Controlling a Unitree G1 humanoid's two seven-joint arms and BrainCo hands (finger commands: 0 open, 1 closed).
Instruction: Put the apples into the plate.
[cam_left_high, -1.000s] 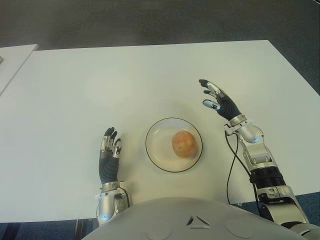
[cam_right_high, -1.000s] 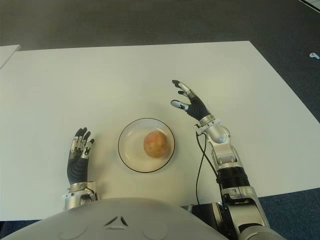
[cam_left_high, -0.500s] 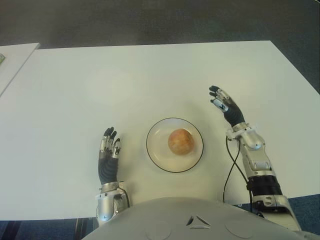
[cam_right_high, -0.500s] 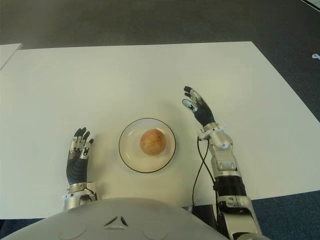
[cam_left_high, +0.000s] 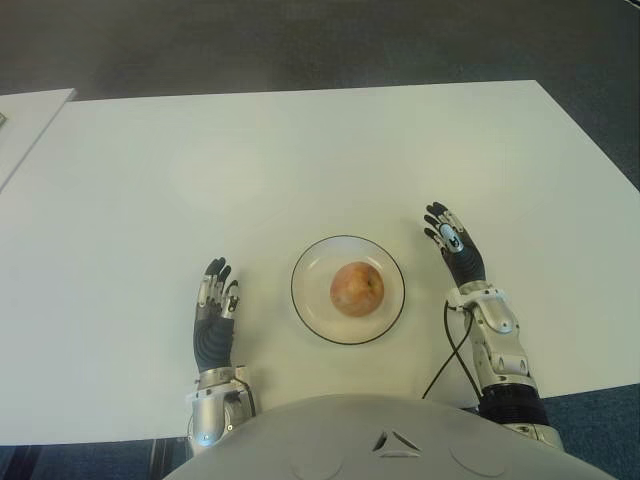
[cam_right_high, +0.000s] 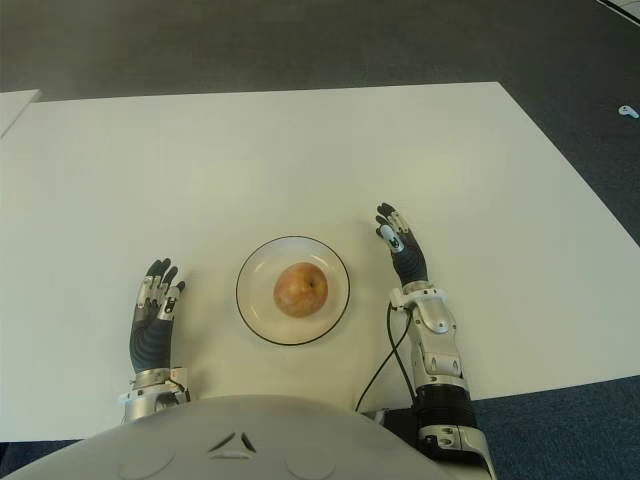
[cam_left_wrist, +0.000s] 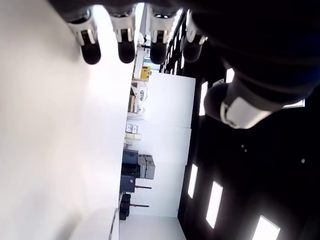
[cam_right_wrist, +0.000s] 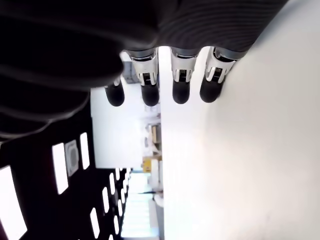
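Observation:
One reddish-yellow apple lies in the round clear plate with a dark rim, near the front edge of the white table. My right hand shows just to the right of the plate, fingers straight and holding nothing; its wrist view shows the straight fingers over bare table. My left hand shows to the left of the plate, fingers also straight and holding nothing, as its wrist view confirms with the fingertips over the white surface.
A second white table adjoins at the far left. Dark floor lies beyond the far edge. A black cable runs along my right forearm. Wide bare table surface spreads behind the plate.
My right hand has drawn back from beyond the plate's right side and come down beside it. The apple has rolled slightly leftward inside the plate. The left hand has barely moved.

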